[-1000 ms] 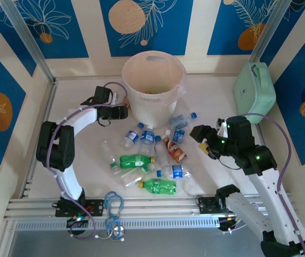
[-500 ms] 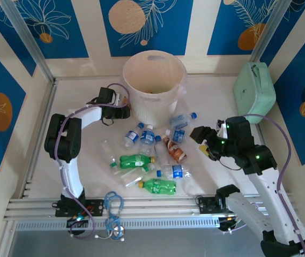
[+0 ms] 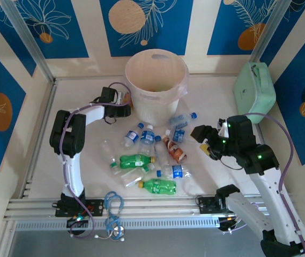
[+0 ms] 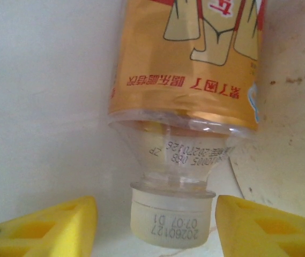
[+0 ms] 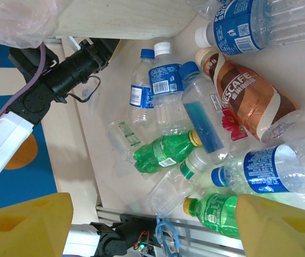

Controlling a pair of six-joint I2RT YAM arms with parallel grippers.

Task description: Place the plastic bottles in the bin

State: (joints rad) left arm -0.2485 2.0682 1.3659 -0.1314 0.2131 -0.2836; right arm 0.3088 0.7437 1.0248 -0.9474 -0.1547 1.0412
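Beside the bin point(image 3: 155, 101), toward the tabletop point(image 3: 211, 96) far edge: left gripper point(image 4: 155, 214) unclenched astride the orange-labelled bottle point(image 4: 184, 69) cap; a pinch there may slip; right gripper point(image 5: 155, 219) released, empty.

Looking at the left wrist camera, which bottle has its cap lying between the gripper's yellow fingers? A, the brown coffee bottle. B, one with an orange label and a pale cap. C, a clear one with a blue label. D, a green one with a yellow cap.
B: the orange-labelled bottle points its pale cap toward the camera, between the fingers of the left gripper.
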